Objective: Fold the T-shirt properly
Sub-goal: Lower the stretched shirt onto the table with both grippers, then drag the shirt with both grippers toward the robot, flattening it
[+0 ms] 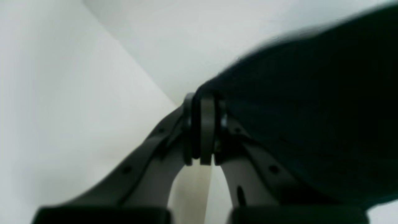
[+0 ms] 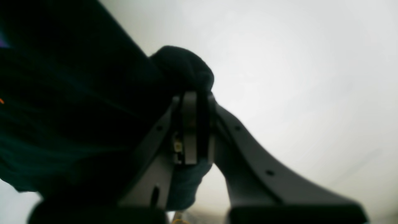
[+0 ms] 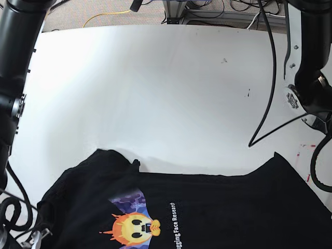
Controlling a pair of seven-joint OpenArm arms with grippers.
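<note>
Base view: the black T-shirt (image 3: 207, 207) hangs from both tools, print side showing, over the near part of the white desk (image 3: 155, 88), with its sun face (image 3: 134, 229), purple patch (image 3: 129, 200) and white lettering (image 3: 176, 224) visible; neither tool appears here. Left wrist view: the left tool (image 1: 203, 124) is clenched on an edge of the black cloth. Right wrist view: the right tool (image 2: 194, 124) is likewise clamped on a bunched fold of the shirt.

Black T-shirt (image 3: 218, 207) (sun print showing) hangs from both tools.
</note>
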